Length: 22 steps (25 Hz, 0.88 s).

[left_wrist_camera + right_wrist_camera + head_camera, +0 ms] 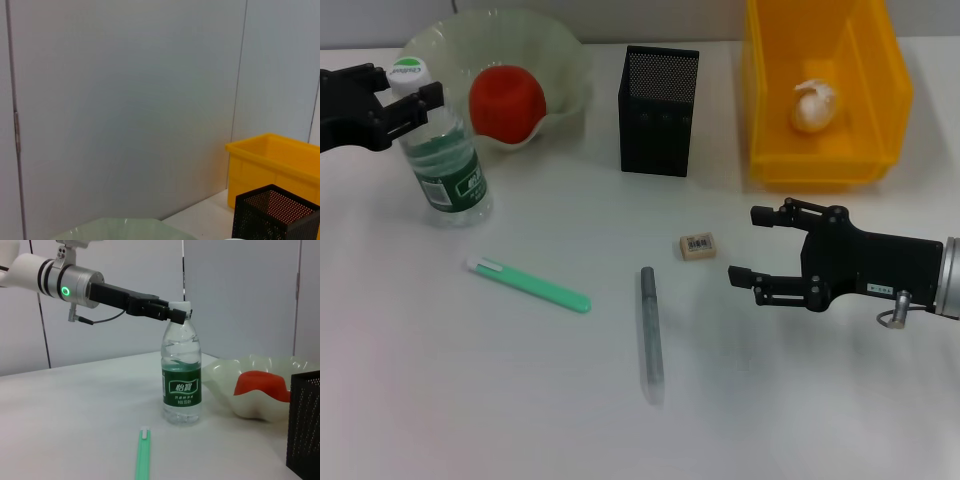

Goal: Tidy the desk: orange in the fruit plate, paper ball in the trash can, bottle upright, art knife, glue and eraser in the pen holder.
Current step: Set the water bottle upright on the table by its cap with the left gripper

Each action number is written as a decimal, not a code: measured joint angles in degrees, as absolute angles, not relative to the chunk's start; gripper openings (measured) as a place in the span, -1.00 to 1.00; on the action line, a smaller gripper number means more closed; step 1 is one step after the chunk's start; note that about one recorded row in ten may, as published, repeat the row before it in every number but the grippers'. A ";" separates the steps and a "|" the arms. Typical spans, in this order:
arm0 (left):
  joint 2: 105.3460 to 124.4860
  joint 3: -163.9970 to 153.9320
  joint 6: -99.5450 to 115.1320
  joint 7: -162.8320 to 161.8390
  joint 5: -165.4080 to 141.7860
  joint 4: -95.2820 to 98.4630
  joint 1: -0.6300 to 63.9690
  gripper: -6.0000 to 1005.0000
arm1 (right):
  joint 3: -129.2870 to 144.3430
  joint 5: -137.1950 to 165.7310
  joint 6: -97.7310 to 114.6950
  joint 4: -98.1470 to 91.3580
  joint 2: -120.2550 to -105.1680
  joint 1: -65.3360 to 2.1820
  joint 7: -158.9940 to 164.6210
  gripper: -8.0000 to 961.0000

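1. The bottle (442, 160) stands upright near the desk's (470, 400) far left corner; its green label carries white Chinese characters and a barcode, its white cap green lettering too small to read.
2. The left gripper (408, 101) is clenched on the bottle's cap, seen plainly in the right wrist view.
3. One orange (507, 103) lies in the fruit plate (565, 60); one paper ball (814, 105) lies in the trash can (880, 70), whose far end is cut off.
4. One eraser (698, 245), barcode label up, lies mid-desk, near the right gripper (745, 245), whose fingers are spread and hold nothing.
5. One green art knife (528, 284) and one grey glue stick (651, 332) lie apart toward the near edge.
6. One pen holder (658, 110) stands between plate and can; its contents are hidden.
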<state>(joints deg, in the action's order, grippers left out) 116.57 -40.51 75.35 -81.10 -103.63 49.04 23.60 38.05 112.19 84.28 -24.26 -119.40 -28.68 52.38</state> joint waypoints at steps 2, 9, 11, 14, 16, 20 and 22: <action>116.56 -40.51 75.33 -81.05 -103.61 49.04 23.62 -0.10 | 38.05 112.19 84.28 -24.26 -119.37 -28.65 52.38 0.72; 116.53 -40.51 75.33 -80.96 -103.61 49.04 23.64 -0.10 | 38.05 112.13 84.28 -24.26 -119.35 -28.56 52.38 0.72; 116.55 -40.52 75.35 -80.93 -103.61 49.04 23.64 -0.10 | 38.05 112.11 84.29 -24.26 -119.35 -28.56 52.38 0.72; 116.56 -40.52 75.52 -80.93 -103.61 49.04 23.65 -0.10 | 38.05 111.97 84.28 -24.26 -119.35 -28.52 52.02 0.72; 116.57 -40.51 75.58 -80.93 -103.61 49.04 23.65 -0.10 | 38.05 111.88 84.32 -24.26 -119.35 -28.49 51.80 0.72; 116.68 -40.44 75.72 -80.93 -103.61 49.07 23.79 -0.10 | 38.05 111.81 84.65 -24.26 -119.35 -28.55 51.73 0.72; 116.71 -40.44 75.83 -80.93 -103.61 49.13 23.81 -0.10 | 38.06 111.80 84.64 -24.26 -119.35 -28.60 51.74 0.72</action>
<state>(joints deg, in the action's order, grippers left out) 116.71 -40.44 75.83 -80.93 -103.61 49.13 23.81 38.06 111.80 84.64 -24.26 -119.35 -28.60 51.74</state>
